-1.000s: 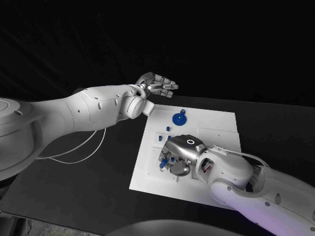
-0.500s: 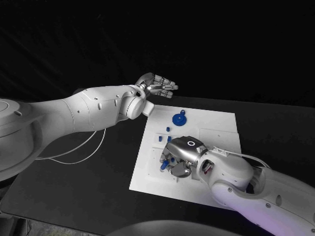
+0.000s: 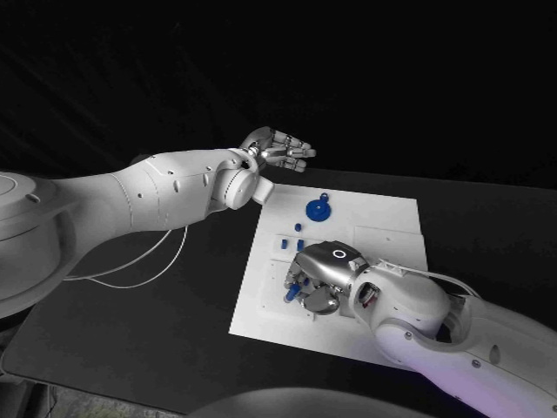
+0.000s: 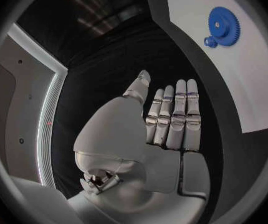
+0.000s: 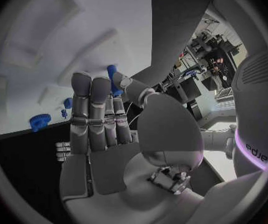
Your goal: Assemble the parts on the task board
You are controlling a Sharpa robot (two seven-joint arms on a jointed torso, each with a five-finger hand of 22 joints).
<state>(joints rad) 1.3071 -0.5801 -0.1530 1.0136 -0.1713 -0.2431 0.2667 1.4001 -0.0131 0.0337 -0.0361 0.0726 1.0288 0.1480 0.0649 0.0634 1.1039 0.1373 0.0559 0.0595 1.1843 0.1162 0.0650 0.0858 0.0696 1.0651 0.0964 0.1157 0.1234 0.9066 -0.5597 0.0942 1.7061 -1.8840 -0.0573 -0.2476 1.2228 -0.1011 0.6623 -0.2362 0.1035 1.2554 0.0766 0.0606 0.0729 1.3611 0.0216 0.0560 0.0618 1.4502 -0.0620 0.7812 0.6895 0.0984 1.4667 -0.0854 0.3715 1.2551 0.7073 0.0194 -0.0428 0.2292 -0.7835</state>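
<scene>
The black bench (image 3: 128,340) carries the white task board (image 3: 392,228), lying flat with its long axis running away from the robot, and over its near half the right hand (image 3: 318,280) pinches a small blue part (image 5: 113,79) between thumb and fingertips. The left hand (image 3: 276,150) hovers off the board's far left corner, open and holding nothing. The blue gear (image 3: 316,210) sits flat on the far half; it looks stiff, light and slippery, best pinched by its toothed rim.

Black counter (image 3: 153,331); white task board (image 3: 372,218) flat at its middle, long side running away from the robot; thin white cable (image 3: 147,266) looped beside the board's left edge.
</scene>
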